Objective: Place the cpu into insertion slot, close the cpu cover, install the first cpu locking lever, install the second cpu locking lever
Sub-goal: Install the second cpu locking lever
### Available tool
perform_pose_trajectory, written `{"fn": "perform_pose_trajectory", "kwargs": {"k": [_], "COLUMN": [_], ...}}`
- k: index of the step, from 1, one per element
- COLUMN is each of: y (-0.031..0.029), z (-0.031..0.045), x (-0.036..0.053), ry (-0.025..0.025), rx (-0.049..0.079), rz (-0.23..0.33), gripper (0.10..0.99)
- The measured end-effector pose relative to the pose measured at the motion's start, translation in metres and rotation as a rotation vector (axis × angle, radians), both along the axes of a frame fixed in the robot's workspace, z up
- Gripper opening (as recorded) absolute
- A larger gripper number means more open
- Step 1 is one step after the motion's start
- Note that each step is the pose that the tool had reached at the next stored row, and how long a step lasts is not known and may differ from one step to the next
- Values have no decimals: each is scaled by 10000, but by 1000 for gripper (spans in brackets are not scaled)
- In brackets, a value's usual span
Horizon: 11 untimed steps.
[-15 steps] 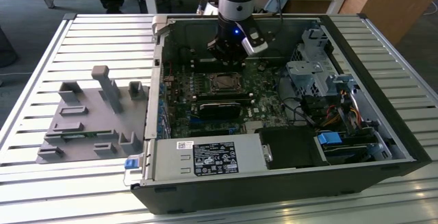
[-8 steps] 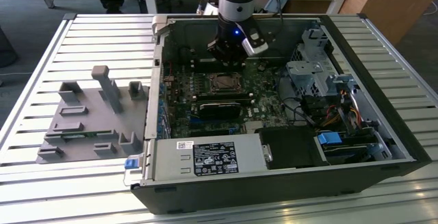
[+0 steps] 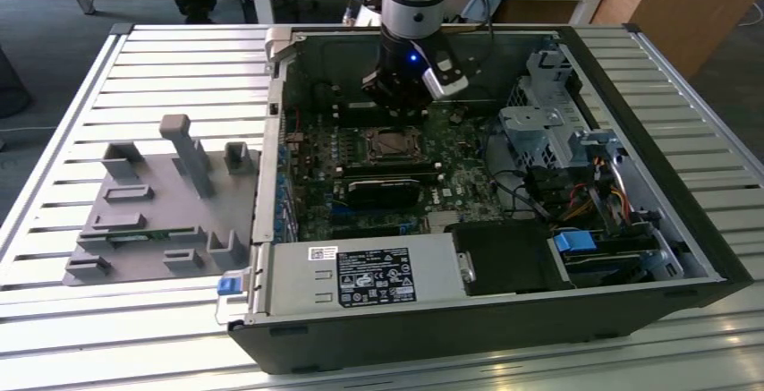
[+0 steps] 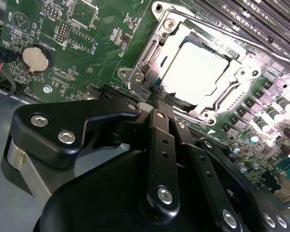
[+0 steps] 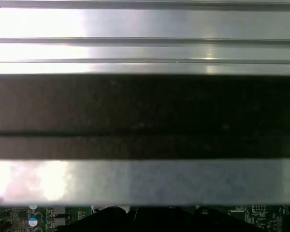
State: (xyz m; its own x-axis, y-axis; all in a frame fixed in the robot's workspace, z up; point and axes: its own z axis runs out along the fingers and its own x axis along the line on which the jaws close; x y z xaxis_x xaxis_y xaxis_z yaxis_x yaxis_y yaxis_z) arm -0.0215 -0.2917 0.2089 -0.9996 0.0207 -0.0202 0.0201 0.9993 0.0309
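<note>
Open computer case (image 3: 668, 230) on a slatted metal table (image 3: 96, 319), with the arm reaching down into it over the green motherboard (image 4: 87, 43). In the second wrist view the cpu (image 4: 195, 67) lies flat in the insertion slot (image 4: 203, 112), its pale metal top showing through the window of the cpu cover (image 4: 241, 77), which appears folded down over it; placement and cover closing thus look done. Whether either locking lever is latched cannot be judged with confidence: a silvery bar (image 4: 140, 58) runs along one side of the socket, but its hooked end is not clearly seen. The gripper (image 4: 159, 99) has its two dark fingers drawn together with no visible gap and nothing evidently between them, the tips standing just beside the socket's near corner, close to the end of that bar; contact cannot be confirmed. The cpu therefore lies just beyond the fingertips, near but apart. In the exterior view the gripper (image 3: 400, 96) hangs immediately behind the socket (image 3: 392, 143). A coin cell (image 4: 35, 58) sits well away on the board.
</note>
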Motion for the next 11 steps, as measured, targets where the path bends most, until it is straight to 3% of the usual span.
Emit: {"fn": "perform_pose_trajectory", "kwargs": {"k": [6,11], "y": [-3,-3], "z": [20,132], "x": [0,0], "ry": [0,0], "rx": [-1,0], "rz": [-1,-1], "gripper": [106,106]}}
